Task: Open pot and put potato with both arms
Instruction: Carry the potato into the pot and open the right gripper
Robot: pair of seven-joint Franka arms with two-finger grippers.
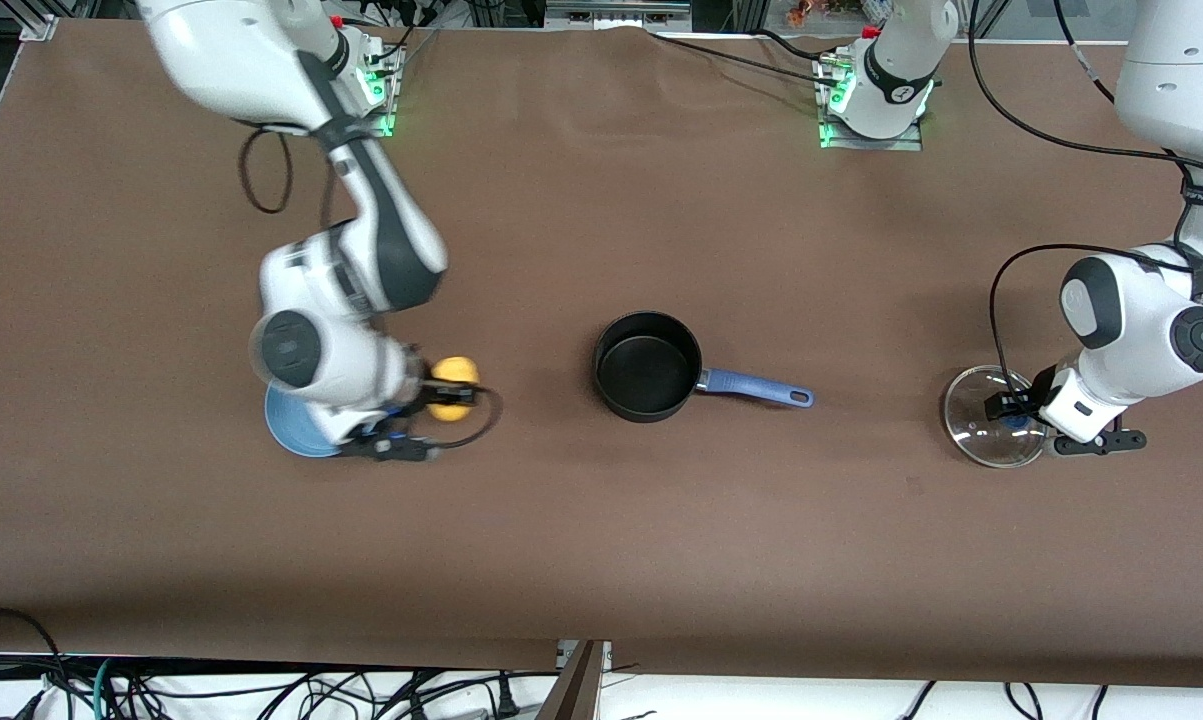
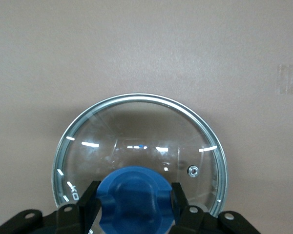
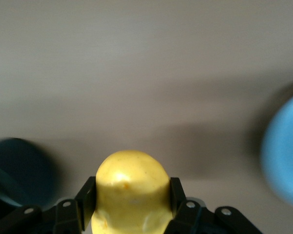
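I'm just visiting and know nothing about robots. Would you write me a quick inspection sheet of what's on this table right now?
Surface: brown table.
Job's things: black pot open, nothing inside, mid-table; glass lid at the left arm's end; potato held up.
Clutter: light-blue plate under the right arm.
Grippers: right tool shut on the potato, beside the plate; left tool shut on the lid's blue knob.
Cables: black cable looping along the left arm.
Surroundings: loose wires below the table edge.
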